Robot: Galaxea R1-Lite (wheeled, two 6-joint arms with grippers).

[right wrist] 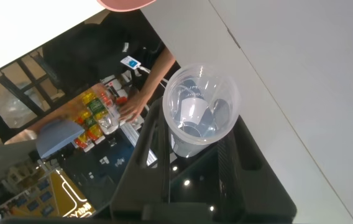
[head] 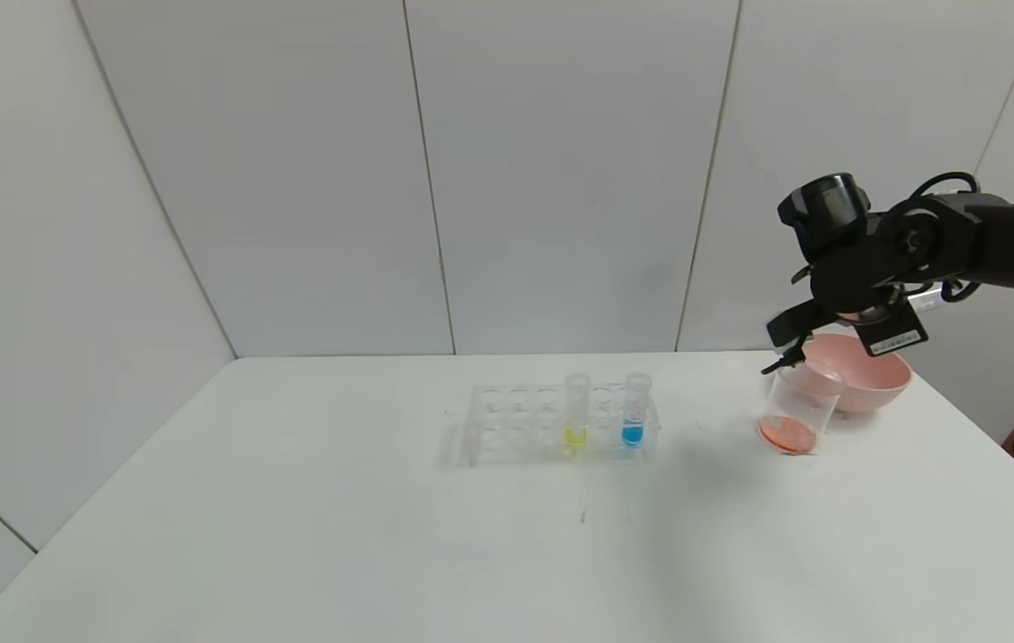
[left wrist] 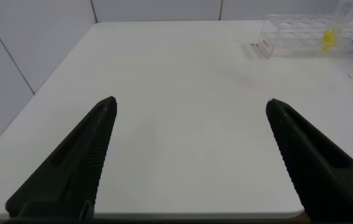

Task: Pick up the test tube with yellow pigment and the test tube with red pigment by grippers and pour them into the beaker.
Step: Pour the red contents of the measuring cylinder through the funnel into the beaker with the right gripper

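The test tube with yellow pigment stands in the clear rack at mid-table; it also shows in the left wrist view. My right gripper hangs just above the beaker, shut on a clear test tube that shows no red liquid inside. The beaker holds a layer of red-orange liquid at its bottom. My left gripper is open and empty over the table's near left part, out of the head view.
A blue-liquid tube stands in the rack next to the yellow one. A pink bowl sits right behind the beaker near the table's right edge. White wall panels close the back.
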